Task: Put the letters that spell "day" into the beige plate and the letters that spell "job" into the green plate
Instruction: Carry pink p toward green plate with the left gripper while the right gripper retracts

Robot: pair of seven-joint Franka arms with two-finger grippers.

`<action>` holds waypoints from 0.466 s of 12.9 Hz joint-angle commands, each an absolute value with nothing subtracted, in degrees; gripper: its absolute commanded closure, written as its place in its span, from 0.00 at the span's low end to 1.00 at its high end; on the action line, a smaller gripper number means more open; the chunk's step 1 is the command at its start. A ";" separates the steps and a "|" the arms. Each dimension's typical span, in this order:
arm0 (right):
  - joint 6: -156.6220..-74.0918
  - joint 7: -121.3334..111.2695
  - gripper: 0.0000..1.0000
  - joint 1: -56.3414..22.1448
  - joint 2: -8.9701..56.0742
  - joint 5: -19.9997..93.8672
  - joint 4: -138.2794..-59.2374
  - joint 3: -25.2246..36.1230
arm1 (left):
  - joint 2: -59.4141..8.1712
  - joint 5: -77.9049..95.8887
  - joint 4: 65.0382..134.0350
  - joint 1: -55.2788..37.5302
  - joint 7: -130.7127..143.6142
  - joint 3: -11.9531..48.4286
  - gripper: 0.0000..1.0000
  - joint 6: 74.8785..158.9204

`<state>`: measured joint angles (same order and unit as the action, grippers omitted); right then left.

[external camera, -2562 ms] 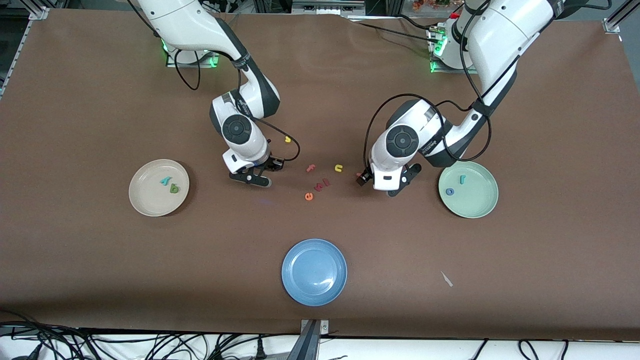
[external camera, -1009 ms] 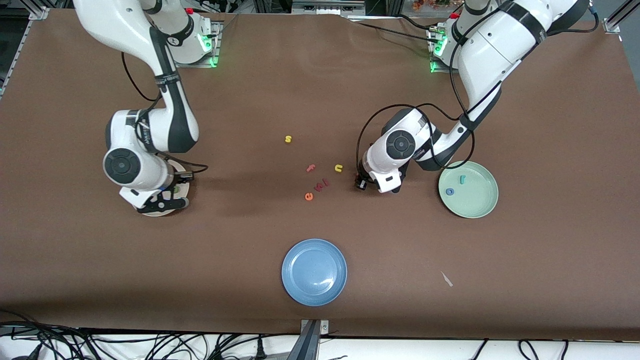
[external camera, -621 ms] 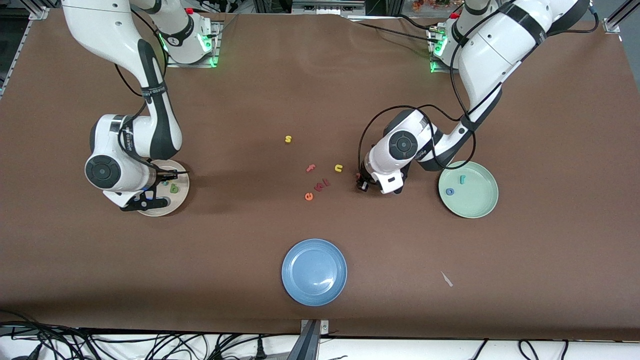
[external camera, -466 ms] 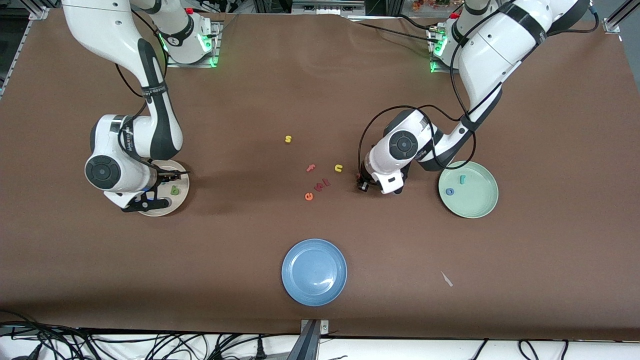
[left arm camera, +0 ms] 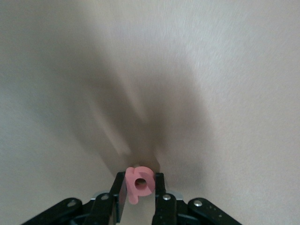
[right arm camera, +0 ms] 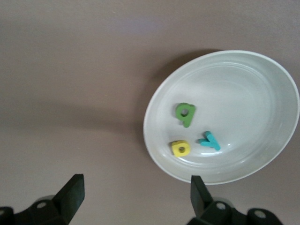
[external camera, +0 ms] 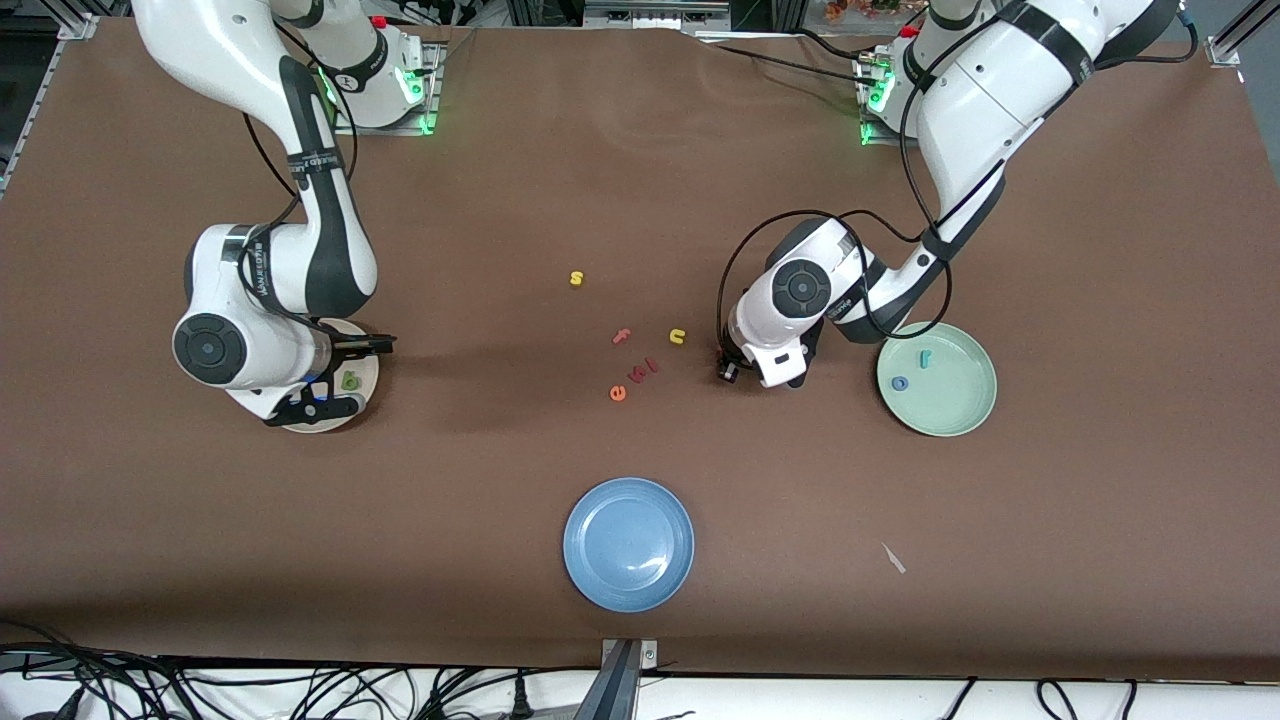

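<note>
While left gripper (left arm camera: 139, 206) clenches the pink letter (left arm camera: 138, 183) stem-down, right gripper (right arm camera: 133, 194) released over beige plate (right arm camera: 276, 154).

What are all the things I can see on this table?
Table: one, brown.
Beige plate: one, toward the right arm's end.
Day letters: three in the beige plate, green, yellow, teal y.
Green plate: one, toward the left arm's end.
Job letters: teal j and blue o in the green plate; pink b in the left tool.
Blue plate: one, nearest the camera.
Loose letters: yellow s, pink f, yellow u, orange e, mid-table.
Red bits: seemingly two, beside the e.
Scrap: one, white.
Left tool: shut on the b, beside the green plate.
Right tool: open, over the beige plate.
</note>
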<state>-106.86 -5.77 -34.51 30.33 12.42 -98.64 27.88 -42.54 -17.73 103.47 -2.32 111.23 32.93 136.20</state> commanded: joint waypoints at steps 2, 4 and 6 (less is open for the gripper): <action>-99.77 -0.36 0.00 -36.38 30.06 13.18 -93.53 27.95 | -38.77 -18.98 102.57 -2.37 107.34 32.52 1.00 130.27; -96.35 -0.35 0.00 -36.39 30.06 13.27 -92.02 27.95 | -37.19 -18.98 102.57 -1.94 103.64 32.52 1.00 127.37; -94.75 -0.35 0.00 -36.73 30.06 14.23 -90.97 28.04 | -35.60 -18.98 102.57 -0.80 97.59 32.61 1.00 123.59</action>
<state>-97.17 -0.74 -36.55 30.29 12.65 -92.40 27.87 -38.42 -18.11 101.99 -1.73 102.86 32.86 127.18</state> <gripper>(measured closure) 0.000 0.740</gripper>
